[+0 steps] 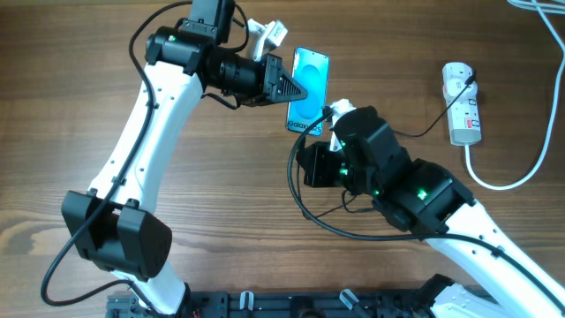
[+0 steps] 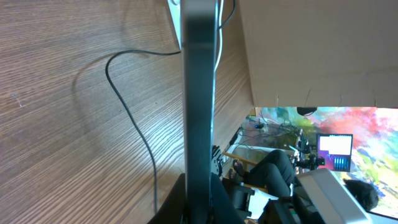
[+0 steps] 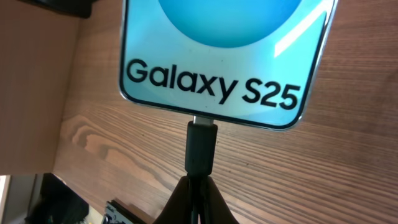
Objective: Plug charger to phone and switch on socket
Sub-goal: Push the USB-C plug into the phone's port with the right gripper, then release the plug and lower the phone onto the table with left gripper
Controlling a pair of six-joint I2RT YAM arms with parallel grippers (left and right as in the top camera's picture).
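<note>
The phone [image 1: 309,88] has a cyan screen reading "Galaxy S25" [image 3: 217,56] and a thin black bezel. My left gripper [image 1: 296,88] is shut on its side edge; in the left wrist view the phone [image 2: 199,93] shows edge-on between the fingers [image 2: 200,199]. My right gripper [image 1: 328,119] is shut on the charger's black connector [image 3: 201,149], whose tip sits at the phone's bottom port [image 3: 202,119]. The thin black cable [image 1: 415,132] runs to a black plug in the white socket [image 1: 463,102] at the right. The socket's red-marked switch [image 1: 473,104] is small.
A thicker white lead [image 1: 530,168] loops from the socket toward the right edge. The right arm's black cables [image 1: 305,208] hang below the phone. In the left wrist view a thin black cable [image 2: 134,118] crosses the wooden table.
</note>
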